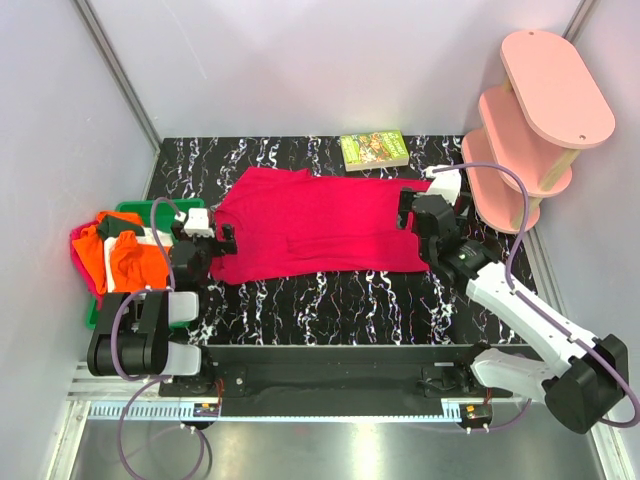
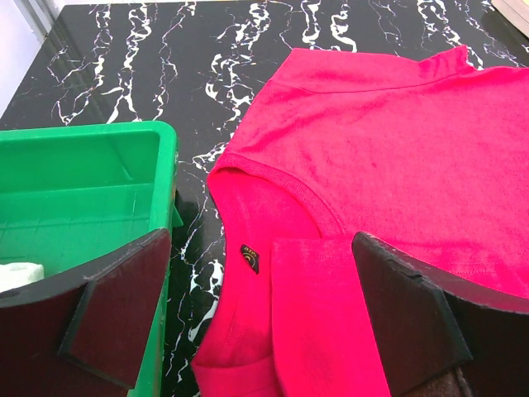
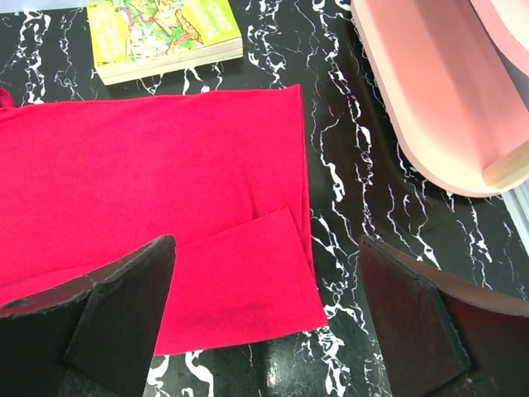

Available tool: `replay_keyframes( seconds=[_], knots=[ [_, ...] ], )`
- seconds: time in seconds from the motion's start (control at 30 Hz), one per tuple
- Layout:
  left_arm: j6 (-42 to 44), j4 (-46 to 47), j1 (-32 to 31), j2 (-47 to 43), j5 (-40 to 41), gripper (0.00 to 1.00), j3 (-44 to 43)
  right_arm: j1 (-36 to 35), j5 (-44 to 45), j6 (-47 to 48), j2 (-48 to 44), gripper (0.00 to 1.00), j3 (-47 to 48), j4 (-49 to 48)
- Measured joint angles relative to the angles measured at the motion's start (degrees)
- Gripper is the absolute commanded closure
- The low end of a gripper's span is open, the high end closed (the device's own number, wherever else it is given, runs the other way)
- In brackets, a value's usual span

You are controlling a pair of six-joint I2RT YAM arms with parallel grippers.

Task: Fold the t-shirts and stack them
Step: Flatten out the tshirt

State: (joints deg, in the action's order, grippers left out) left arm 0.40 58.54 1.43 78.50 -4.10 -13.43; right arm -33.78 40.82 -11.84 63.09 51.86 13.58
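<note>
Crimson-red t-shirt (image 1: 315,225) lies spread flat across the middle of the black marbled counter (image 1: 330,300), collar to the left and hem to the right, with its near long side folded over onto itself. Bare counter stays free between the shirt and the arm bases, and also behind the shirt at the far left. The left claw (image 2: 264,318) hangs over the collar end with its jaws wide apart and nothing between them; the right claw (image 3: 264,318) hangs over the near hem corner, also released and empty. A green bin (image 2: 83,182) stands just beside the collar, with a narrow strip of counter between them. On its left end is a heap of t-shirts (image 1: 125,255), orange on top, white and magenta-pink only as edges, so I cannot count them. A green-covered book (image 1: 374,150) lies just beyond the far edge of the shirt, not touching it. A pink shelf (image 1: 540,110) stands near the hem on the right, close to the right arm; the right wrist view cuts it off.
</note>
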Motion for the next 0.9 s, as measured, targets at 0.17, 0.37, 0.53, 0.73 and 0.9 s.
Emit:
replay_keyframes(
  seconds=[0.17,0.37,0.53,0.73,0.9],
  knots=[
    [0.0,0.0,0.0,0.0,0.1,0.01,0.0,0.0,-1.5,-2.7,1.0,0.00,0.4,0.0],
    [0.0,0.0,0.0,0.0,0.1,0.01,0.0,0.0,-6.1,-7.3,2.3,0.00,0.4,1.5],
    [0.0,0.0,0.0,0.0,0.1,0.01,0.0,0.0,-8.1,-9.4,0.8,0.00,0.5,6.4],
    [0.0,0.0,0.0,0.0,0.1,0.01,0.0,0.0,-10.0,-10.3,-5.6,0.00,0.5,9.6],
    [0.0,-0.1,0.0,0.0,0.1,0.01,0.0,0.0,-9.9,-9.2,-5.6,0.00,0.2,12.3]
  ],
)
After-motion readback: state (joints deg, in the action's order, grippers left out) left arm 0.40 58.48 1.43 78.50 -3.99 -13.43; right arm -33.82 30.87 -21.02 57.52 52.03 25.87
